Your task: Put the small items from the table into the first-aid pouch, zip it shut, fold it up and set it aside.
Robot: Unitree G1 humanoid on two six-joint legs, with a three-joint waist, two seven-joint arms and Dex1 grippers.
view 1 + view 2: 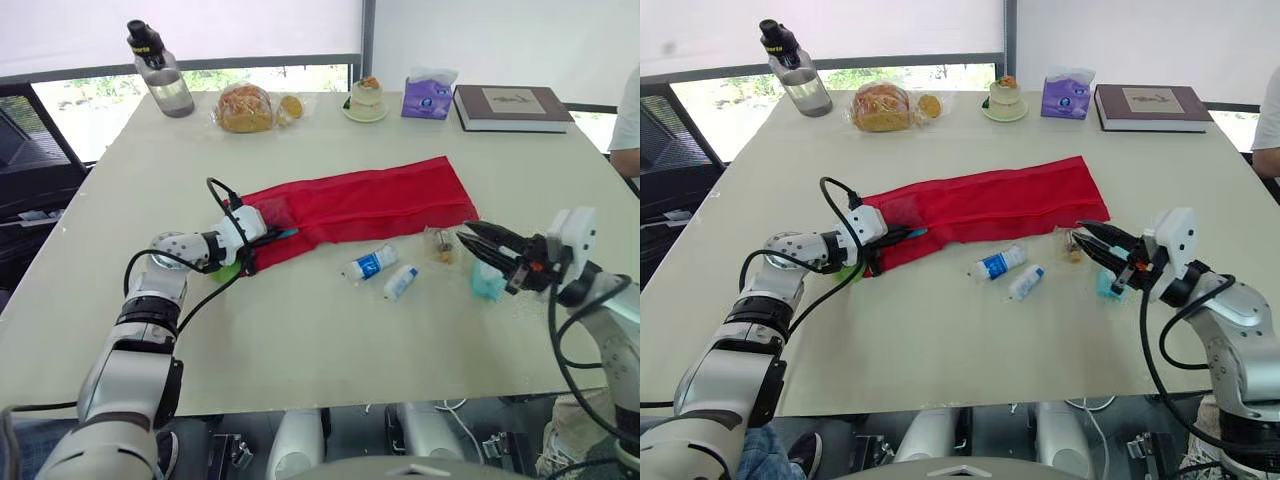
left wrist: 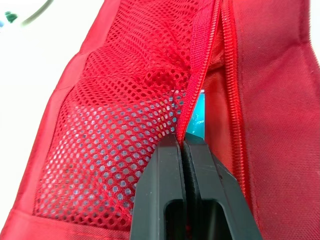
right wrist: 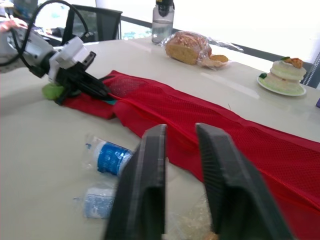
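Red pouch [image 1: 370,205] pinched, seemingly at its zipper [image 2: 197,80], by left gripper [image 2: 183,145].

Left pincer [image 1: 268,237] pinched closed, arm stretched forward, right pincer [image 1: 470,241] fingers parted, pointing leftward

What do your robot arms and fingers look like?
The left arm and right arm are silver-grey jointed segments with looping black cables. White blocks sit behind the left gripper and right gripper, each with two flat black fingers.
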